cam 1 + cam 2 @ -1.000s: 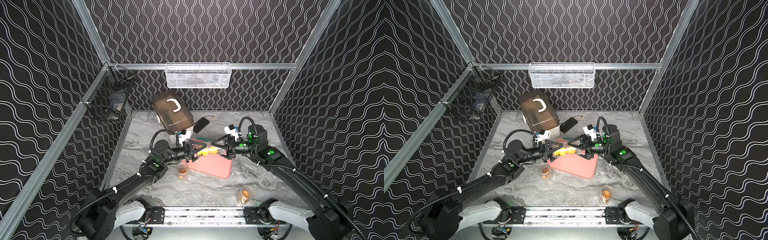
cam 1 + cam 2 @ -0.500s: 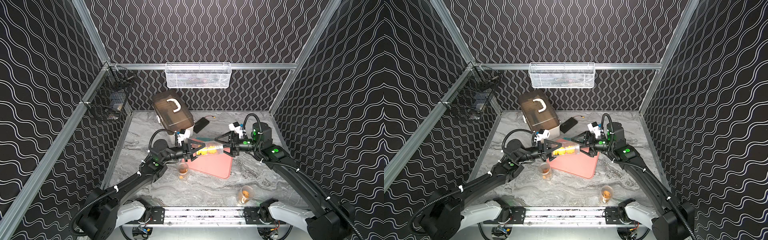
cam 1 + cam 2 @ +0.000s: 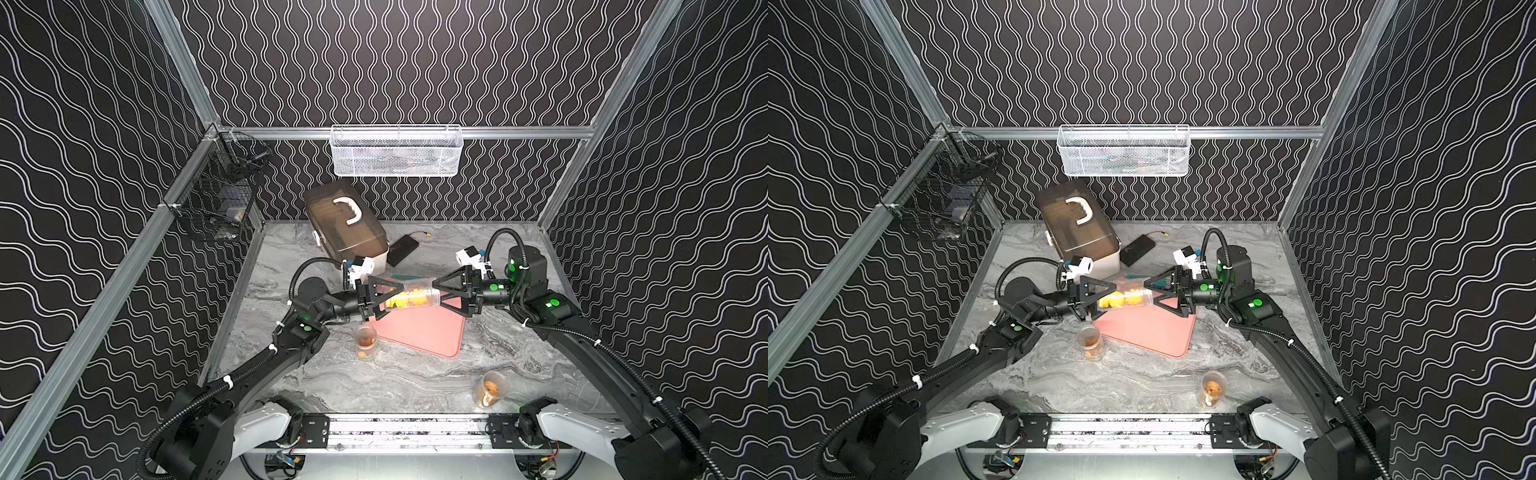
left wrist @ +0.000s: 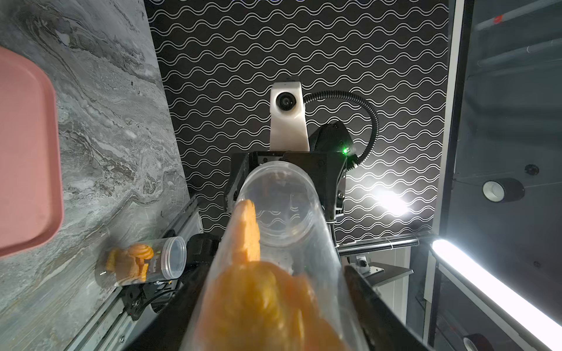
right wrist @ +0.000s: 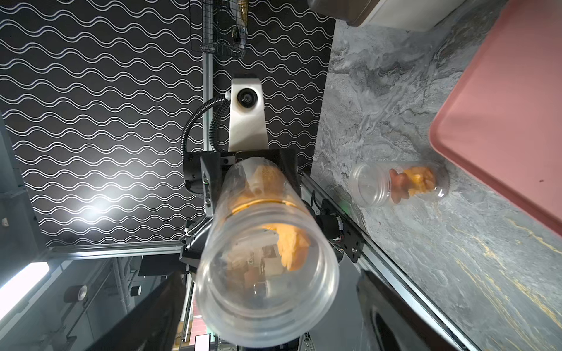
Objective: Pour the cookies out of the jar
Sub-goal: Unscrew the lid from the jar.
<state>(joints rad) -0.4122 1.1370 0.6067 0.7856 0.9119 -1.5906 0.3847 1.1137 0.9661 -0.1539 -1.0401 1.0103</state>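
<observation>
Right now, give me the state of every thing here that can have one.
jar, held on its side above the pink tray, mouth capped.
cookies, inside the jar, none poured.
left gripper, fingers shut on the jar's base end.
right gripper, fingers open either side of the jar's mouth.
pink tray, flat on the table, no cookies showing.
jar beside the tray, upright, cookies inside.
front jar, upright, cookies inside.
brown box, lid shut.
</observation>
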